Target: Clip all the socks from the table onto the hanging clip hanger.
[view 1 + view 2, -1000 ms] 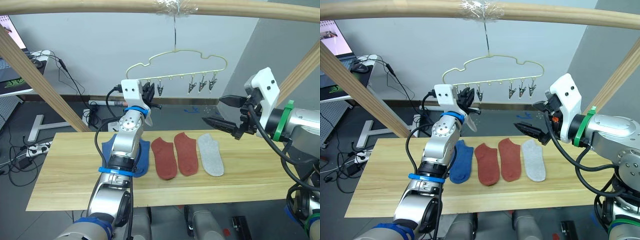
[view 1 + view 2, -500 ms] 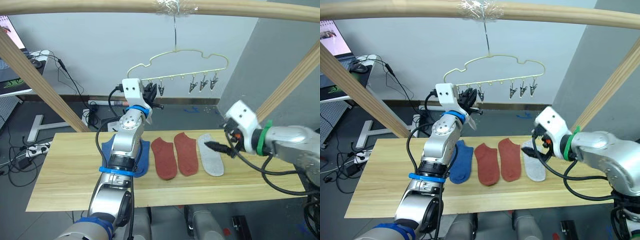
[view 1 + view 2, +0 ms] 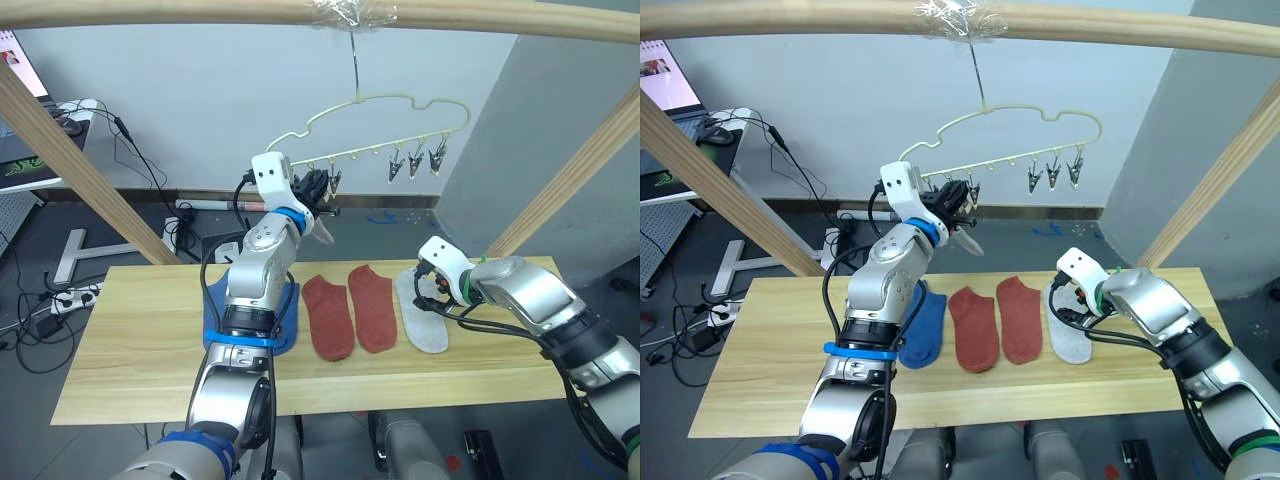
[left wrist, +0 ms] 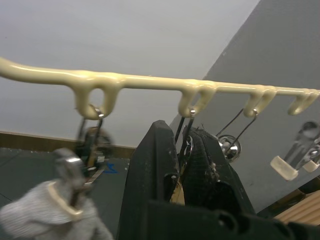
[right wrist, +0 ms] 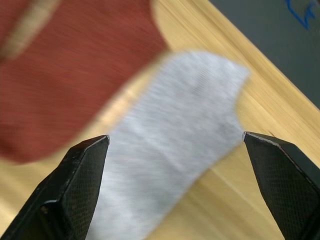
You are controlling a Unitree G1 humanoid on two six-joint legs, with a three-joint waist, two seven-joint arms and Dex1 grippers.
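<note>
The pale-yellow clip hanger [image 3: 385, 100] hangs by its hook from the top pole, tilted up to the right. My left gripper [image 3: 322, 186] is raised to its lower bar and shut on one dark clip [image 4: 186, 142]. Beside it a light grey sock [image 4: 47, 220] hangs from another clip. On the table [image 3: 130, 360] two blue socks [image 3: 288, 312], two rust-red socks [image 3: 328, 316] [image 3: 372, 306] and a light grey sock [image 3: 426, 326] lie in a row. My right gripper [image 3: 431, 291] hovers low over that grey sock [image 5: 175, 135], fingers wide open with nothing between them.
A round wooden pole [image 3: 200, 12] runs across the top, with slanted poles at the left [image 3: 80, 160] and right [image 3: 580, 165]. Free clips [image 3: 415, 163] hang at the hanger's right end. Cables and a monitor stand [image 3: 75, 255] sit on the floor behind the table.
My right arm has come down from beside the hanger to just above the grey sock on the table. The hanger has tilted and swung right, my left gripper moving with it.
</note>
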